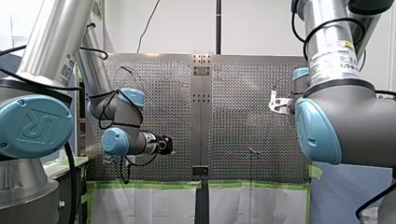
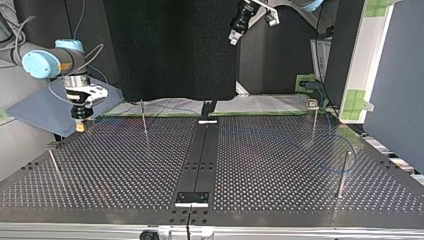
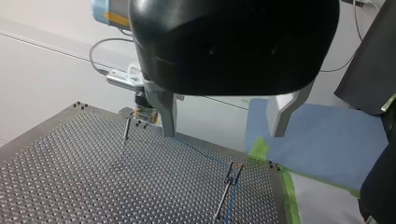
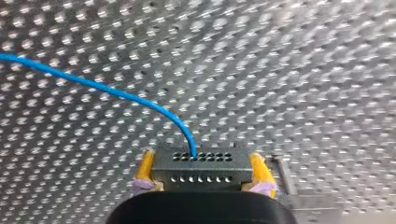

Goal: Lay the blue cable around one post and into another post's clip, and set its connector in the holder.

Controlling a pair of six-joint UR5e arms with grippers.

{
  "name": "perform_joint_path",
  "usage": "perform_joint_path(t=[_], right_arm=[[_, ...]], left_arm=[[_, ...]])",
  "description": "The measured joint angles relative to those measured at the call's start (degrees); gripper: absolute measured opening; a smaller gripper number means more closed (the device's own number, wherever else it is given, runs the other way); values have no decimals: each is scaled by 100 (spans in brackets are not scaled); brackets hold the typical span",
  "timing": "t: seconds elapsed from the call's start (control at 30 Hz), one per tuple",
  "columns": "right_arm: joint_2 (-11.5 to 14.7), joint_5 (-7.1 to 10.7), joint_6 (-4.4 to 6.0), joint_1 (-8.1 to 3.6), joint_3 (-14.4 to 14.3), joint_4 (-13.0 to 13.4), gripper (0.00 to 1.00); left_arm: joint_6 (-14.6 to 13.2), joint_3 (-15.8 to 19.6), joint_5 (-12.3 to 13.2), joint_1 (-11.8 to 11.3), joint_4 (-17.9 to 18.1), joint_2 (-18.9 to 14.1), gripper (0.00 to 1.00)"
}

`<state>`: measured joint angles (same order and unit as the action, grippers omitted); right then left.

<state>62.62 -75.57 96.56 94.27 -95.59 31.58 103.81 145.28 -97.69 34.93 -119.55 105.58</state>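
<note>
While my right claw (image 4: 201, 163) pinches the dark connector (image 4: 201, 173) between its yellow pads (image 4: 145, 167), low over the worktop's (image 4: 303, 70) far left corner in the top view, the blue cable (image 4: 116, 93) leaves the connector's top and curves away ahead of the claw. My left claw (image 3: 223, 131) hangs open and empty, high above the worktop, the cable running below it beside a thin post (image 3: 225, 193).

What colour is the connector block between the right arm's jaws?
Dark grey; the small rectangular connector block shows best in the right wrist view.
</note>
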Motion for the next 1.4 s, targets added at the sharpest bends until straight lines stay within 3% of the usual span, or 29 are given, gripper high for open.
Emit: perform_joint_path(t=[0.3, 0.63, 0.77, 1.17, 1.4], right_arm=[[461, -179, 65, 9, 2, -76, 0], [948, -150, 122, -129, 5, -94, 0], [1113, -85, 98, -208, 8, -97, 0], [676, -56, -209, -516, 6, -47, 0], [601, -42, -256, -705, 7, -75, 0]], left_arm=[[-61, -1, 0, 2, -81, 0, 95], [-112, -1, -71, -21, -172, 0, 95], [-129, -15, -121, -41, -228, 0, 95], [-156, -170, -132, -61, -508, 0, 95], [-151, -211, -136, -63, -583, 0, 95]])
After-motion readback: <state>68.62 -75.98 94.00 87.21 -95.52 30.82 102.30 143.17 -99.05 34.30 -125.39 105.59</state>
